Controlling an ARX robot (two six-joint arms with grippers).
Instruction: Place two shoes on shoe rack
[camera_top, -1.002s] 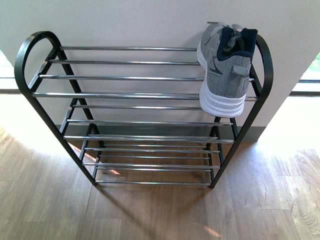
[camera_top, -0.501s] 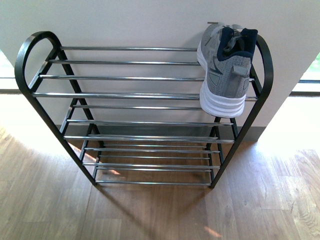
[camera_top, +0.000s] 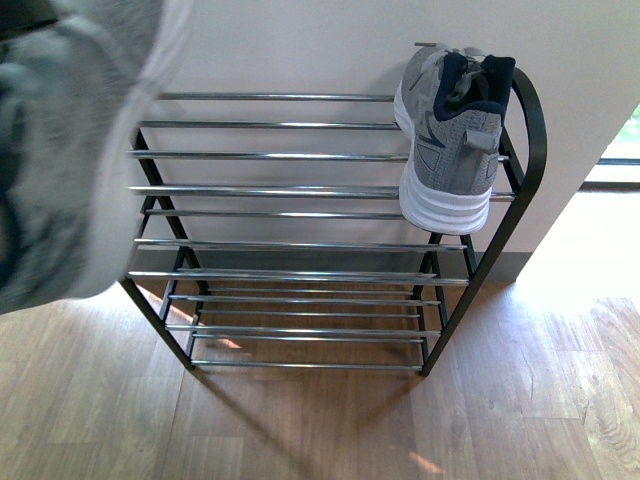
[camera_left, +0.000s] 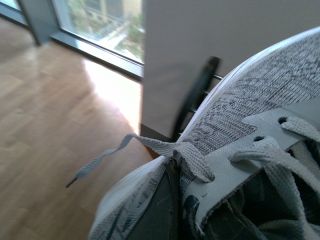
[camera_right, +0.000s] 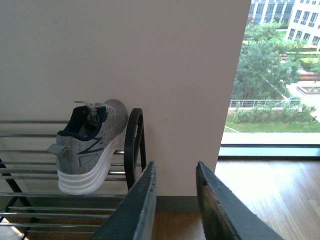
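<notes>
A second sneaker (camera_top: 70, 150) had swung in at near left, hiding the left end of the shoe rack (camera_top: 300, 190): the last placement looked underway. The first sneaker (camera_top: 450, 140) sat at the top tier's right end. The left gripper (camera_left: 175, 220) clamped the carried shoe; the right gripper (camera_right: 175, 200) gaped empty. Wood floor (camera_top: 300, 430), pale wall (camera_top: 300, 40) behind.

Blurred sneaker (camera_top: 70, 150), cut off at the front view's edges, covers the shoe rack (camera_top: 300, 190) side frame nearest the left gripper. In the left wrist view the sneaker is cropped and hides that gripper's jaws. Right gripper (camera_right: 175, 170) is cropped at its base, and the rack beyond it is cut off.
</notes>
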